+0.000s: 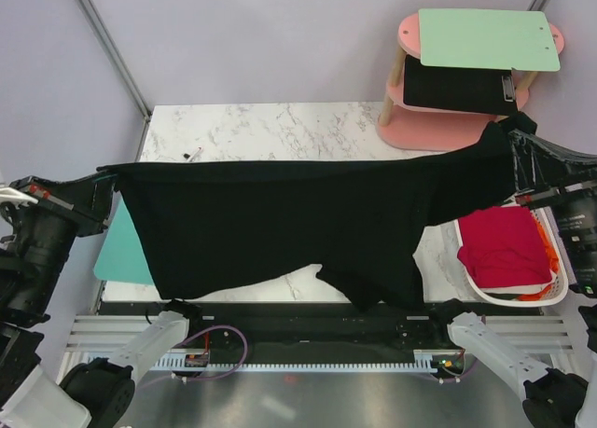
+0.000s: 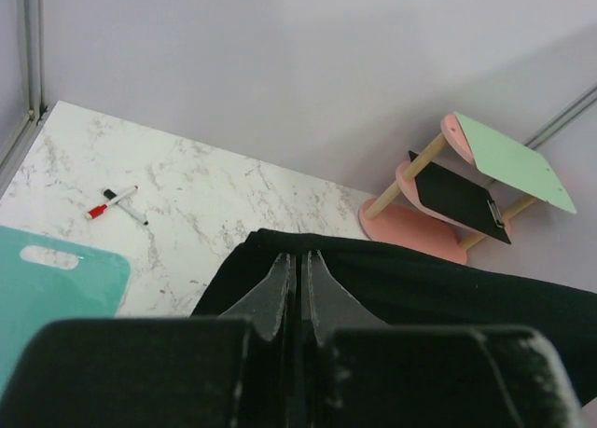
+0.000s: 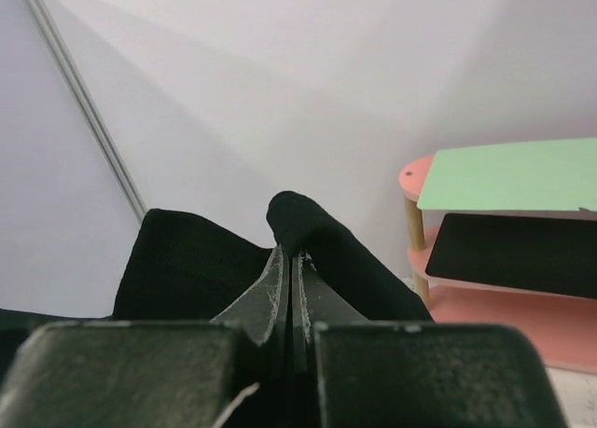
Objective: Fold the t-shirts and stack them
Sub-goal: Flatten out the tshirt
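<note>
A large black t-shirt (image 1: 280,223) hangs stretched in the air across the marble table, held at both ends. My left gripper (image 1: 104,178) is shut on its left corner; in the left wrist view the cloth (image 2: 448,293) is pinched between the fingers (image 2: 276,283). My right gripper (image 1: 515,139) is shut on the right corner, and the black cloth (image 3: 336,251) bulges past the fingertips in the right wrist view. A crimson-red t-shirt (image 1: 504,246) lies in a white basket (image 1: 471,283) at the right, with a bit of orange fabric (image 1: 548,251) at its edge.
A teal cutting board (image 1: 126,246) lies on the table's left side, partly under the shirt. A pen (image 1: 194,154) lies on the marble table (image 1: 280,130) at the back. A pink three-tier stand (image 1: 448,134) at the back right carries a green board (image 1: 490,38) and a black clipboard (image 1: 462,88).
</note>
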{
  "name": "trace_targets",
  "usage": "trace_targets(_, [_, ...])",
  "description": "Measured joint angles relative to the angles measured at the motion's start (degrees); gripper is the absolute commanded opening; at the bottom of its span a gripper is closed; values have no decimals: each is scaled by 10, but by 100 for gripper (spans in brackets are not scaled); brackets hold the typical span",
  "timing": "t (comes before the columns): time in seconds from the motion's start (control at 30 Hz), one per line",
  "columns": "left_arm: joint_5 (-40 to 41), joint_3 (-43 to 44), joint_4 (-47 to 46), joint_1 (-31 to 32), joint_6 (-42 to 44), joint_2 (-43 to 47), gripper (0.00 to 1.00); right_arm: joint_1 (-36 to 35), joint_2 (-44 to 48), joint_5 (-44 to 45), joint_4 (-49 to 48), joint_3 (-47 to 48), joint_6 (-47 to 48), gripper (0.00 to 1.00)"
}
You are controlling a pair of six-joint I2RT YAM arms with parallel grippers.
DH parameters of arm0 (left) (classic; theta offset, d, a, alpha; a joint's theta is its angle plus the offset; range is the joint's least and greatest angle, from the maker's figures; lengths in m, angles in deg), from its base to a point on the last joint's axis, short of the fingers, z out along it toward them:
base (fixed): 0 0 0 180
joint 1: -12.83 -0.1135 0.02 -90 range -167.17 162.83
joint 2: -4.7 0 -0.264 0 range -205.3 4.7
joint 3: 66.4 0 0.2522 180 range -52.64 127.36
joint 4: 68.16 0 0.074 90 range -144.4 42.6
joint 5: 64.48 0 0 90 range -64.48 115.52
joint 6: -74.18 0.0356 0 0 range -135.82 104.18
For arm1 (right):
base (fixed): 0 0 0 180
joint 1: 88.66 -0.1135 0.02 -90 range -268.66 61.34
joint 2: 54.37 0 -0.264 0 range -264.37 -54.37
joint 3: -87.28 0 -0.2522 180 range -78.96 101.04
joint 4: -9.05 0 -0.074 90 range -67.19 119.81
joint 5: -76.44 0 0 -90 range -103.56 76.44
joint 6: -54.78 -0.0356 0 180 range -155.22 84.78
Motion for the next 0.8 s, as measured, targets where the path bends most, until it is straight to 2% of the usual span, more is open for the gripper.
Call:
trace_targets(0.23, [-20,53,24,0,0,-3,2,0,-3,-8,20,80,-1,0])
trace_targets(0.4, [-18,41,28,0,2,-6,2,0,-12,4,21,101,-1,0])
trace_targets(0.53, [1,-12,23,0,10,-18,2,0,-39,30,12,80,4,0])
trace_targets(0.63, [28,-84,7,0,18,-41,2,0,-78,54,6,44,12,0])
trace_targets(0.8, [60,-176,-28,-2,34,-139,2,1,-186,108,-7,-37,25,0])
